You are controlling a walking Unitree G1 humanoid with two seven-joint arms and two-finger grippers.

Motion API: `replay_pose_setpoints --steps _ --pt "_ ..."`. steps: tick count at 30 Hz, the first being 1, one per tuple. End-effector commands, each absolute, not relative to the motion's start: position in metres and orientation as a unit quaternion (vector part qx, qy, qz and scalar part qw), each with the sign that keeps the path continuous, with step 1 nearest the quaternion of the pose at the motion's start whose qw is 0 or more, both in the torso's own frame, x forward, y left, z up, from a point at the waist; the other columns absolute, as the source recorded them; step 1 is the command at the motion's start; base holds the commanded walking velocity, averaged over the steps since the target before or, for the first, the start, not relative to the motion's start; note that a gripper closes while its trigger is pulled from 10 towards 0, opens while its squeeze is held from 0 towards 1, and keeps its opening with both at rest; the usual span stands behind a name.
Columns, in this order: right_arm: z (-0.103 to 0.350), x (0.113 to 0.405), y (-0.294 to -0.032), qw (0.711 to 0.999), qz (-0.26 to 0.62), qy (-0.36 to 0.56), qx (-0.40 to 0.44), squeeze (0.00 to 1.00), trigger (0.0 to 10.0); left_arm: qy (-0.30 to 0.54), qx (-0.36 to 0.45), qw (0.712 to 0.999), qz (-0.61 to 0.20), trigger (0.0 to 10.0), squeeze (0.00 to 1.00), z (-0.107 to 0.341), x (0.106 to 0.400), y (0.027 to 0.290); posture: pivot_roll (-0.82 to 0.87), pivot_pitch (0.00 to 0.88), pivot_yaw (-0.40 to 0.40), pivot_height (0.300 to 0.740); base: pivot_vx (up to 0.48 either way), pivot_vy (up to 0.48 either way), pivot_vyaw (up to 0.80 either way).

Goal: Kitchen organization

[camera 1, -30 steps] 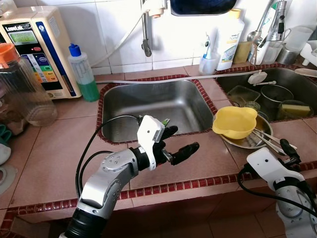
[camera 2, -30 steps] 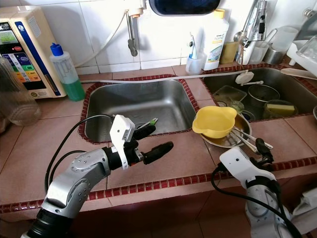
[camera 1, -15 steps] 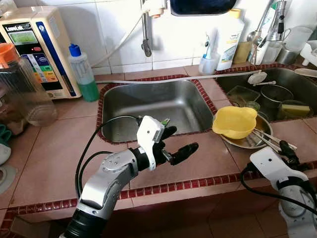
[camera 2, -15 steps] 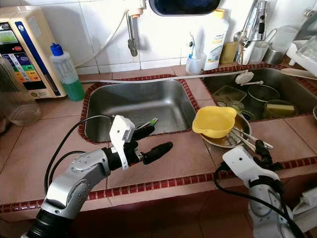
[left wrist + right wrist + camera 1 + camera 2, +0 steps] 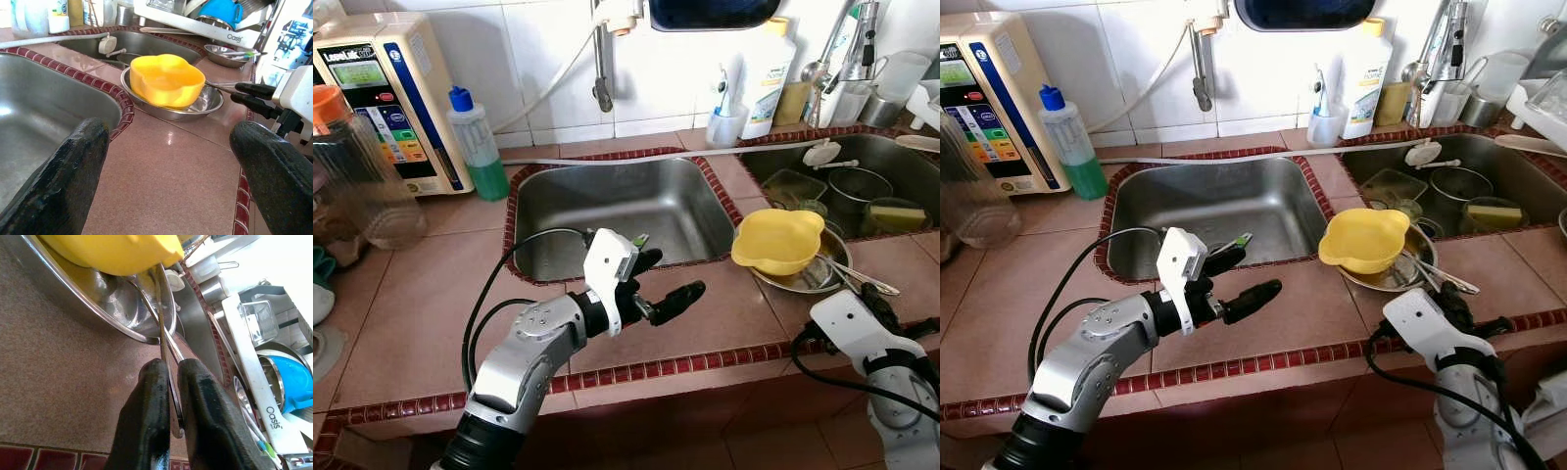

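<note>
Steel utensil handle (image 5: 164, 340) is pinched by the right claw (image 5: 171, 396) for lifting from the dish (image 5: 98, 298); left claw (image 5: 658, 282) hovers spread over the worktop (image 5: 705, 323).

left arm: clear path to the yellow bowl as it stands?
Probably yes. The left gripper hovers open over the counter, and bare tile lies between it and the yellow bowl. The right gripper, shut on cutlery beside the bowl, may crowd the far side.

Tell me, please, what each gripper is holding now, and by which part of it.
The right gripper pinches a thin metal utensil handle near its free end; the other end lies under the yellow bowl. The left gripper is open, holding nothing.
</note>
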State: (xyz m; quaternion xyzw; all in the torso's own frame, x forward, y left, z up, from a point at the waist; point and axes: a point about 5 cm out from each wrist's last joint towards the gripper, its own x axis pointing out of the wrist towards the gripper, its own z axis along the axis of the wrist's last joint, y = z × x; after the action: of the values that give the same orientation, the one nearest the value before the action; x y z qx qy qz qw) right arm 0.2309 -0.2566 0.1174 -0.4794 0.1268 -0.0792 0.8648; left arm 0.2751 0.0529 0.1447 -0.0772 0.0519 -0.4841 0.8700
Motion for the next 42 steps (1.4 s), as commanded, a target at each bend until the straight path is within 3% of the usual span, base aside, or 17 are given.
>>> replay_pose_setpoints --steps 1,23,29,34,42 --pt "0.126 0.232 -0.257 0.866 -0.087 0.112 -0.48 0.0 0.0 0.046 -0.066 0.873 -0.481 10.0 0.0 0.148 0.276 0.053 0.01 0.0 0.039 0.74 0.0 0.0 0.0" --pt "0.166 0.243 -0.249 0.866 -0.127 0.004 -0.484 0.0 0.0 0.031 -0.06 0.881 -0.468 10.0 0.0 0.151 0.28 0.053 0.02 0.0 0.035 0.74 0.0 0.0 0.0" --pt "0.187 0.258 -0.218 0.879 -0.082 -0.083 -0.462 0.0 0.0 -0.017 -0.075 0.903 -0.422 10.0 0.0 0.173 0.299 0.056 0.02 0.0 0.033 0.74 0.0 0.0 0.0" --pt "0.184 0.266 -0.196 0.88 -0.032 -0.108 -0.461 0.0 0.0 -0.036 -0.08 0.904 -0.419 10.0 0.0 0.183 0.303 0.053 0.03 0.0 0.031 0.74 0.0 0.0 0.0" --pt "0.173 0.282 -0.153 0.888 0.044 -0.138 -0.437 0.0 0.0 -0.088 -0.117 0.925 -0.351 10.0 0.0 0.211 0.324 0.069 0.07 0.0 0.025 0.74 0.0 0.0 0.0"
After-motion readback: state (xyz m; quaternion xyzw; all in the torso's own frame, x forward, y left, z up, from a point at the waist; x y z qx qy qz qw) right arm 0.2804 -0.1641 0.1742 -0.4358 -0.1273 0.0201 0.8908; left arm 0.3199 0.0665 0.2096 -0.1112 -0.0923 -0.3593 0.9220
